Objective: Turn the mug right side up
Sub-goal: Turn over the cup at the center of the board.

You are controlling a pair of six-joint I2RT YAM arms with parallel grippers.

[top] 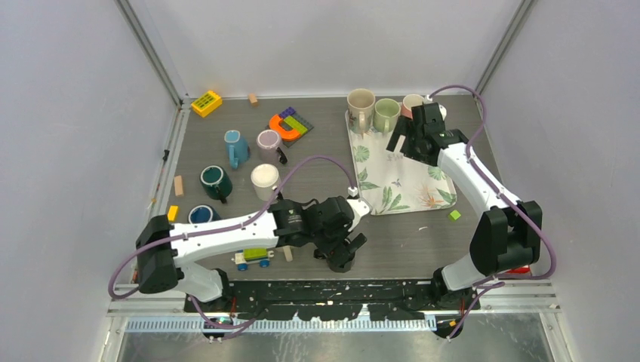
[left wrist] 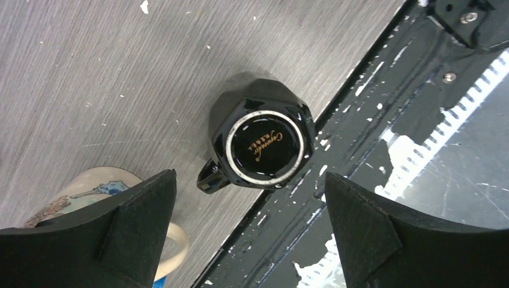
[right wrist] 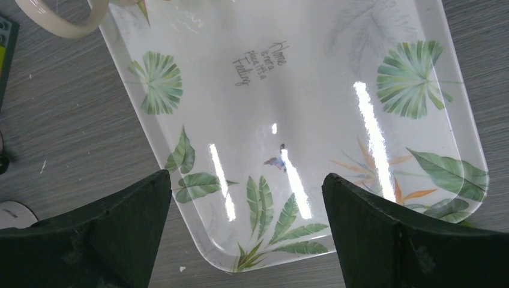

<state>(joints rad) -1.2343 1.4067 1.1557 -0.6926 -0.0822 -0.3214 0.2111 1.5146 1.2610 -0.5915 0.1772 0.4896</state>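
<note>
As the upside-down black mug (left wrist: 262, 141) sits near the front edge of the table (left wrist: 90, 72), the left tool (left wrist: 249, 198) hangs over it, jaws apart; closing across the body, clear of the handle (left wrist: 211, 177), should steady the flip

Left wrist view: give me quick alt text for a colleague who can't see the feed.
A black mug stands upside down on the grey table, its ringed base facing the camera, handle toward lower left, beside the black edge strip. The left end effector hangs open above it. A cream mug peeks out behind one finger.
</note>
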